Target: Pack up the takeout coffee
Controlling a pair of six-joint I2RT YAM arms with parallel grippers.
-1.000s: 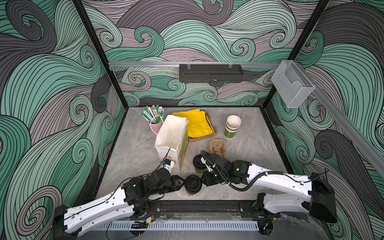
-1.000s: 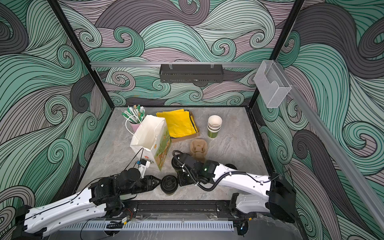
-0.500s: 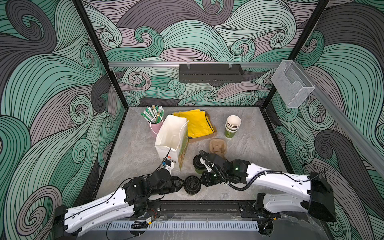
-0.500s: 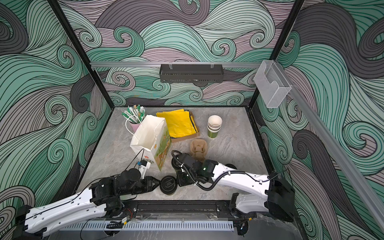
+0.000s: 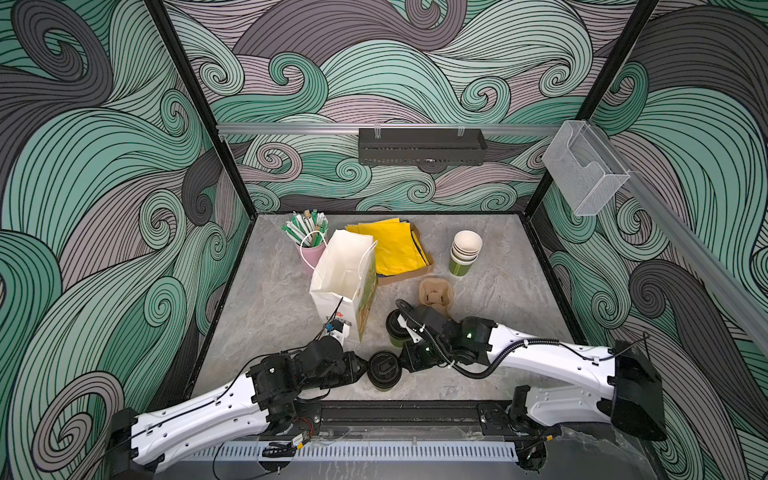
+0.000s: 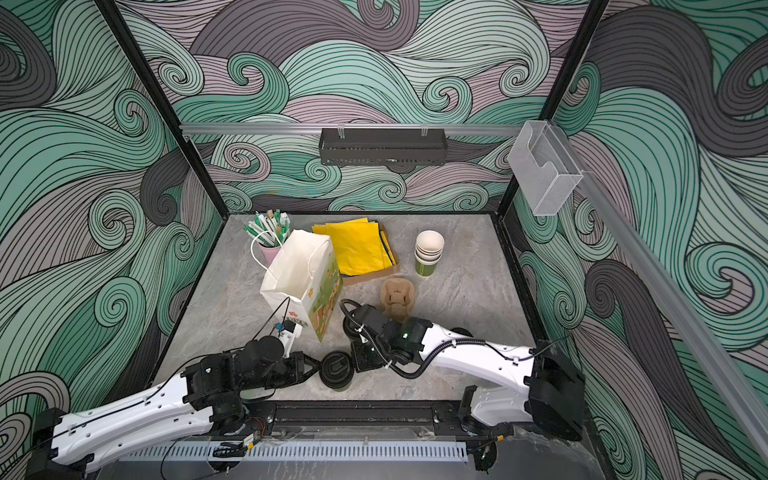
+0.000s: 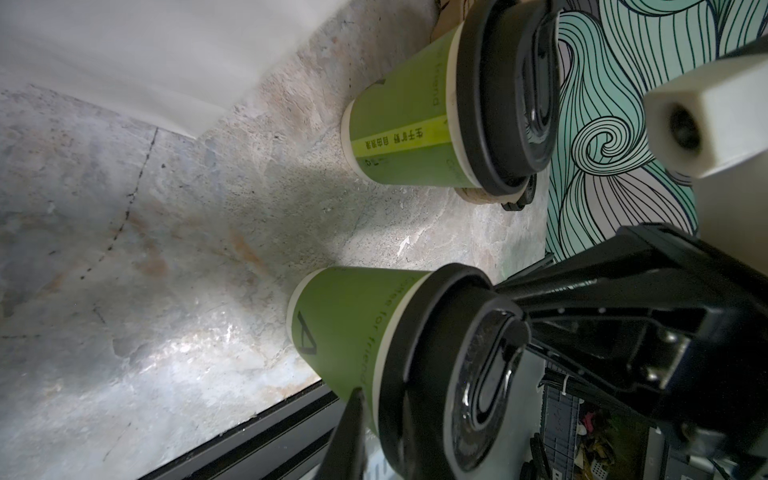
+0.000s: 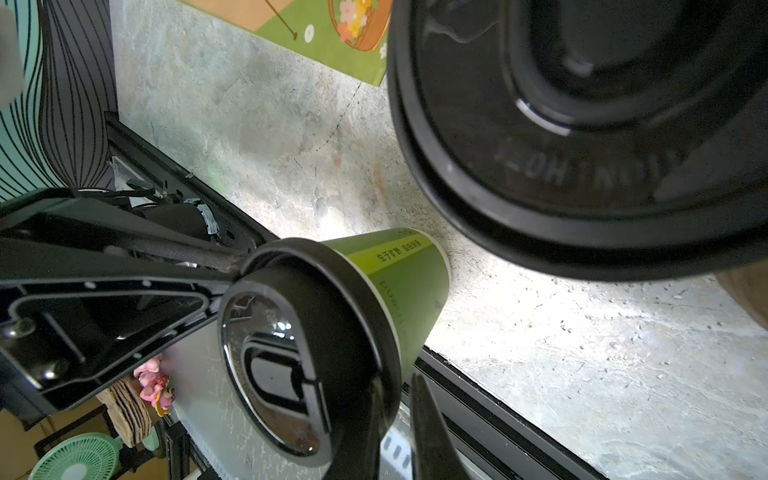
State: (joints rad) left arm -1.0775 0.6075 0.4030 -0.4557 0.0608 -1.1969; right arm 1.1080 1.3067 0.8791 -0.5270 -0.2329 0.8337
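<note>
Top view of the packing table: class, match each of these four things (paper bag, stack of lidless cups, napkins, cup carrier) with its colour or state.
Column one:
1. paper bag
2. stack of lidless cups
3. napkins
4. cup carrier

Column two:
A. yellow, lying in a cardboard tray
B. brown, lying flat on the table
C. standing open, white inside
D. green outside, cream inside

Pairs: 1-C, 2-D, 3-A, 4-B.

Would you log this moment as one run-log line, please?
front cup: upright, lidded | left gripper: at its lid | right gripper: at its lid | rear cup: upright | bag: open
</note>
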